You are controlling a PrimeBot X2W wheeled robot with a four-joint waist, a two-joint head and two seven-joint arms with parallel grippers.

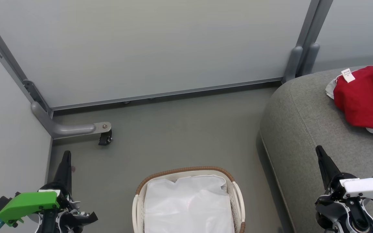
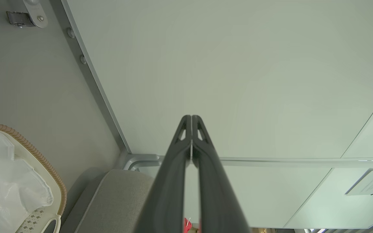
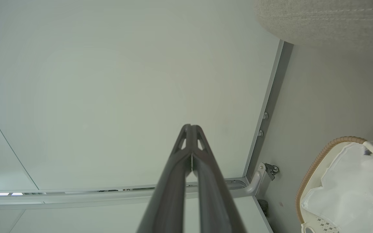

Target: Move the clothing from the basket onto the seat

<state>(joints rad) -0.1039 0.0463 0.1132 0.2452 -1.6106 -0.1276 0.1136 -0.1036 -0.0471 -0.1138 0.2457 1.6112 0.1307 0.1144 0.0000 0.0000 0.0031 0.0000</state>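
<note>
Pale grey wall panels (image 1: 157,48) on metal frames close off the head view from 9 to 1 o'clock, with grey-green floor (image 1: 173,129) below them. The grey woven couch (image 1: 303,129) fills the 3 to 5 o'clock side, its rounded corner turned toward the middle and a stitched seam curving along the edge. The oval white basket (image 1: 186,170) stands on the floor at 6 o'clock, just beside the couch, its long axis running 9 to 3. It has a brown woven rim and perforated sides. Inside it lies a crumpled white liner (image 1: 188,204) and no garment.

The red clothing (image 1: 361,97) rests on the couch at 2 o'clock, cut off by the picture's edge. It is a soft, bunched heap lying roughly from 11 to 5 o'clock, with white trim at the upper end and red-and-white striped trim at the lower.

The left tool (image 1: 66,154) at 8 o'clock and the right tool (image 1: 319,149) at 4 o'clock both point toward 12, fingers clenched together on nothing.

A small white label (image 1: 347,75) sticks up at the clothing's 11 o'clock end. A dark caster (image 1: 105,138) sits under a frame foot between 8 and 9 o'clock.
</note>
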